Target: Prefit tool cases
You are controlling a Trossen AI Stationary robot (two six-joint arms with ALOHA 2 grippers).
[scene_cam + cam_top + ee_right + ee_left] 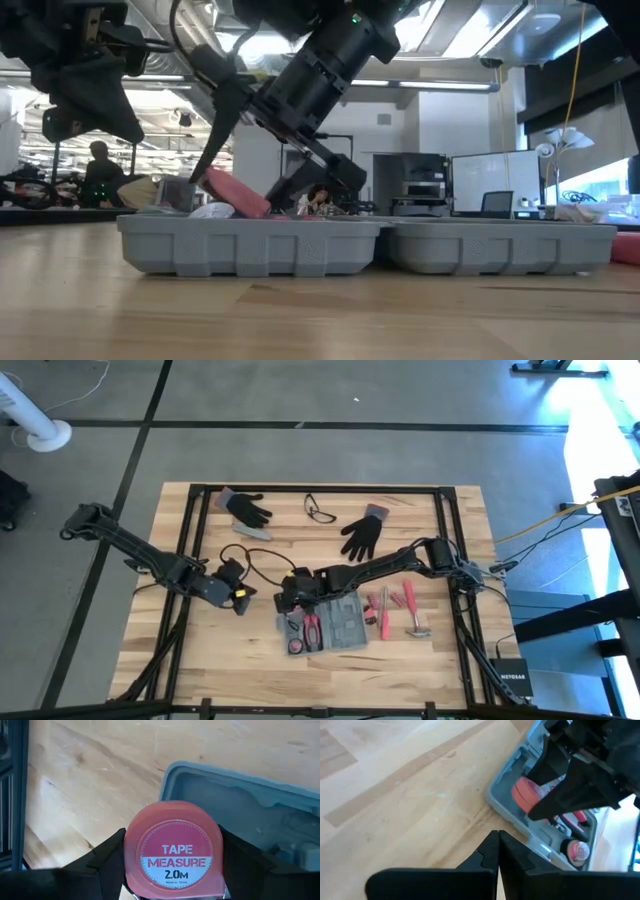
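Note:
The blue-grey tool case [345, 622] lies open and flat on the wooden table, near the middle; its moulded trays also show in the low view [360, 245]. My right gripper [293, 600] hangs over the case's far left corner, shut on a red tape measure [174, 851], which also shows in the left wrist view [525, 794]. My left gripper [497, 836] is shut and empty, raised above bare table just left of the case [512, 815]. My right gripper pinches the tape measure between its two fingers [106, 860], one on each of its opposite narrow sides, the labelled face [175, 862] toward the wrist camera. The fingers slant down from the table's right. The tape measure [235, 195] sits tilted at the case's rim; whether it touches the case cannot be told.
Red-handled pliers [312, 630] and a small round thing [296, 647] lie in the case's left half. Screwdrivers [384, 610] and a hammer [413, 615] lie right of the case. Two black gloves [250, 508] [363, 535], a grey bar [253, 532] and glasses [320, 510] lie farther back.

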